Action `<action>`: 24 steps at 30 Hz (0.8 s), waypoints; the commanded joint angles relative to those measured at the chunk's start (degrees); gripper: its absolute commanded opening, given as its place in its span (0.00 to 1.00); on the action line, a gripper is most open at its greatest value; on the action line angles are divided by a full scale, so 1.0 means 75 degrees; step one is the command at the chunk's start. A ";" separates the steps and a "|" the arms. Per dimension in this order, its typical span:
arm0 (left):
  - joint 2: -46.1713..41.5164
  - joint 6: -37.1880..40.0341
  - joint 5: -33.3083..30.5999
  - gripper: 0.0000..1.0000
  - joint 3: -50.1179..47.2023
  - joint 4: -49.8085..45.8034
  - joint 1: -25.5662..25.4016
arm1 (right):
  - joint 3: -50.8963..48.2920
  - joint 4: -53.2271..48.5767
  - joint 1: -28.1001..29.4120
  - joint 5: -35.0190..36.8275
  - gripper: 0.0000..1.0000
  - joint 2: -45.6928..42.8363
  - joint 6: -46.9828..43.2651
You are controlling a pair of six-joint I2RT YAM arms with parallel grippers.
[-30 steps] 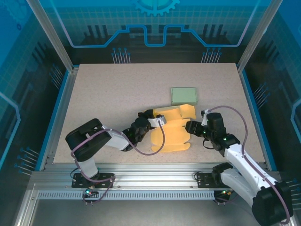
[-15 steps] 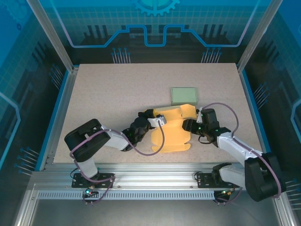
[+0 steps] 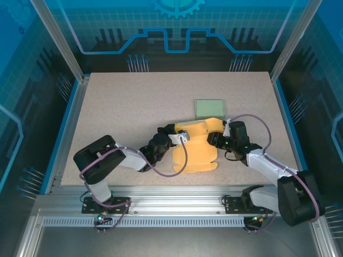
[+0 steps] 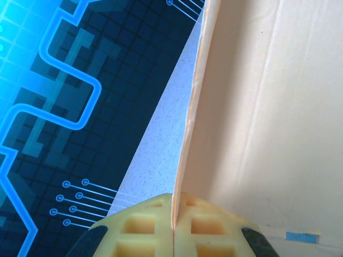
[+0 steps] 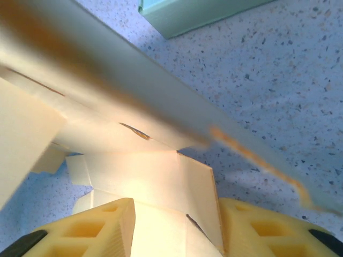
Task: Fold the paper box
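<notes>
Bright even light, blurred wrist close-ups

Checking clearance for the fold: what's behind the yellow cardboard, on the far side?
A flat green box lies on the table just beyond the cardboard. The raised flap hides the gap between them, so whether they touch cannot be told.

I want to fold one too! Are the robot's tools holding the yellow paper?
Left tool pinches the paper box by a thin wall edge. Right tool straddles a flap; grip unclear.
</notes>
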 commanded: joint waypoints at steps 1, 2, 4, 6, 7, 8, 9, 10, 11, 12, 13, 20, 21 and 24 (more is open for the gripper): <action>0.0197 -0.0154 -0.0195 0.00 0.0303 0.0252 0.0005 | -0.0215 0.0206 0.0016 0.0121 0.45 -0.0492 0.0209; 0.0220 -0.0139 -0.0215 0.00 0.0327 0.0272 -0.0010 | -0.0307 0.0251 0.0047 0.0184 0.45 -0.0621 0.0270; 0.0245 -0.0115 -0.0213 0.00 0.0341 0.0328 -0.0017 | -0.0484 0.0378 0.0097 0.0261 0.45 -0.0815 0.0411; 0.0274 -0.0115 -0.0217 0.00 0.0371 0.0337 -0.0048 | -0.0581 0.0483 0.0161 0.0356 0.45 -0.0897 0.0493; 0.0272 -0.0128 -0.0203 0.00 0.0386 0.0339 -0.0052 | -0.0602 0.0527 0.0201 0.0402 0.45 -0.0898 0.0508; 0.0278 -0.0134 -0.0202 0.00 0.0400 0.0338 -0.0063 | -0.0615 0.0581 0.0231 0.0433 0.45 -0.0878 0.0525; 0.0297 -0.0138 -0.0202 0.00 0.0412 0.0335 -0.0078 | -0.0621 0.0664 0.0247 0.0424 0.45 -0.0834 0.0536; 0.0297 -0.0134 -0.0198 0.00 0.0429 0.0345 -0.0087 | -0.0615 0.0739 0.0270 0.0412 0.45 -0.0778 0.0548; 0.0319 -0.0136 -0.0195 0.00 0.0446 0.0346 -0.0102 | -0.0615 0.0858 0.0302 0.0380 0.45 -0.0690 0.0558; 0.0338 -0.0140 -0.0191 0.00 0.0469 0.0346 -0.0117 | -0.0604 0.0986 0.0334 0.0344 0.45 -0.0584 0.0578; 0.0350 -0.0140 -0.0193 0.00 0.0491 0.0346 -0.0121 | -0.0592 0.1103 0.0375 0.0309 0.45 -0.0498 0.0587; 0.0523 0.0026 -0.0251 0.00 0.0623 0.0369 -0.0169 | -0.0348 0.1695 0.0925 0.0379 0.37 0.0301 0.0666; 0.0522 0.0027 -0.0259 0.00 0.0623 0.0393 -0.0171 | -0.0324 0.1706 0.0988 0.0438 0.36 0.0420 0.0664; 0.0509 0.0034 -0.0250 0.00 0.0598 0.0406 -0.0169 | -0.0287 0.1961 0.1097 0.0493 0.34 0.0845 0.0700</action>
